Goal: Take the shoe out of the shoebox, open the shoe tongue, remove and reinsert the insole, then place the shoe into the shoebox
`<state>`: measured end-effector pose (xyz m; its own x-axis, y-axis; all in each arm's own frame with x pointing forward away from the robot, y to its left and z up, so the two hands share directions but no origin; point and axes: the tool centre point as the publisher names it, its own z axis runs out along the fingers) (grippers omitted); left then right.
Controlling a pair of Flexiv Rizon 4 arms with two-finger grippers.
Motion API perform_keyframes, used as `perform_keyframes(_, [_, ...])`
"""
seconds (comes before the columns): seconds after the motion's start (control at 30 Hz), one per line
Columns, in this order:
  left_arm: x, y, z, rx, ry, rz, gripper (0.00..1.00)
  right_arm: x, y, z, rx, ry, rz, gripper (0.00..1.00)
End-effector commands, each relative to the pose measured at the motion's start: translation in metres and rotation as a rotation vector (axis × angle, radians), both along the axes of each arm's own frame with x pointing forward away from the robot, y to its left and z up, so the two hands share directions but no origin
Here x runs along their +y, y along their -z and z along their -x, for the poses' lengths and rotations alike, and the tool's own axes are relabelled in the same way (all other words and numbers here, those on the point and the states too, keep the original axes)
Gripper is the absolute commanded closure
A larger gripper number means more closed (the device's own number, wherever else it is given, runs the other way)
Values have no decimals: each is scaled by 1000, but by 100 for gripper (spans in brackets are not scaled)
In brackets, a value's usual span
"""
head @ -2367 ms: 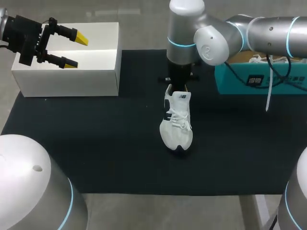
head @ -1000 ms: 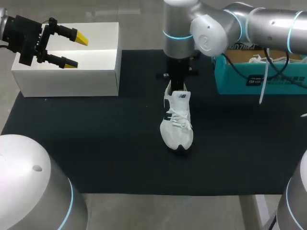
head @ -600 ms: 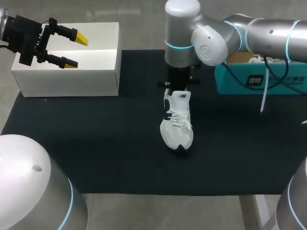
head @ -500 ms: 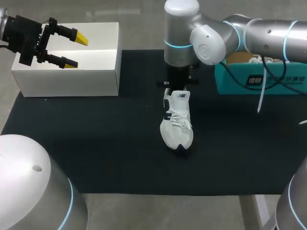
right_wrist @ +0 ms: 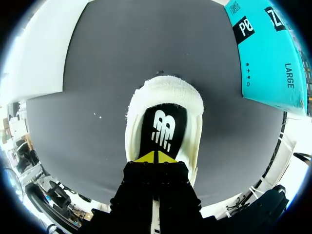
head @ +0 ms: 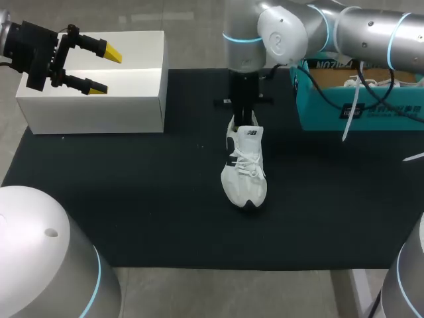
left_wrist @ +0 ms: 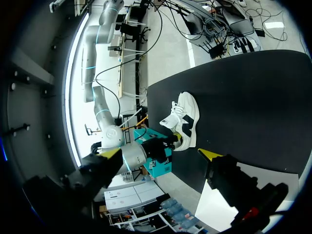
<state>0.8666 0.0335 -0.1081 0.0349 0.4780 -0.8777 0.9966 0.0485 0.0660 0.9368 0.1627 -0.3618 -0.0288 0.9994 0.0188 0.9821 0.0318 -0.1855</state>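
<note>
The shoe [head: 244,173] stands on its sole out on the black mat [head: 132,199] that covers the middle of the tabletop [head: 232,291]. It is white, with its toe toward the near edge and its heel toward the far edge. It is outside the shoebox [head: 344,109], the teal carton at the mat's far right corner, and well apart from it. Something white with laces shows inside that carton.

My right arm [head: 371,33] comes in from the right and reaches past the middle, with its wrist pointing straight down over the heel of the shoe. In the right wrist view its jaws are clenched, and the yellow tips [right_wrist: 146,157] are pressed flat against each other at the tongue end of the shoe's opening. The black insole [right_wrist: 162,129] with its white mark lies inside the shoe just ahead of them. I cannot tell whether the tips pinch the insole's edge or merely rest over it.

My left arm [head: 30,53] holds off at the far left, above a white box [head: 99,106] that sits on the mat's far left corner. Its jaws are released and spread wide with nothing between them. In the left wrist view the shoe lies well ahead of them across the mat.
</note>
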Motion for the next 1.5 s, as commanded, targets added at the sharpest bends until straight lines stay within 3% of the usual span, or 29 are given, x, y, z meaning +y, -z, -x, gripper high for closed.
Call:
perform_keyframes(0.03, [1,-1,0,1,2,-4,0,-6,1,-3,8,-16,-47,100])
perform_keyframes(0.37, [1,-1,0,1,2,-4,0,-6,1,-3,8,-16,-47,100])
perform_keyframes(0.4, [1,-1,0,1,2,-4,0,-8,6,-5,33,0,42,100])
perform_keyframes(0.63, [1,-1,0,1,2,-4,0,-16,4,1,136,99,69,100])
perform_keyframes(1.07, [1,-1,0,1,2,-4,0,-9,-5,13,173,110,50,100])
perform_keyframes(1.1, [1,-1,0,1,2,-4,0,-8,-6,15,173,103,48,93])
perform_keyframes(1.13, [1,-1,0,1,2,-4,0,-7,-8,17,172,102,47,70])
perform_keyframes(1.17, [1,-1,0,1,2,-4,0,-7,-9,18,169,97,52,56])
perform_keyframes(1.27, [1,-1,0,1,2,-4,0,-7,-12,19,158,90,62,36])
perform_keyframes(1.37, [1,-1,0,1,2,-4,0,-5,-15,22,152,86,85,26])
perform_keyframes(1.5, [1,-1,0,1,2,-4,0,-5,-16,24,151,82,87,26])
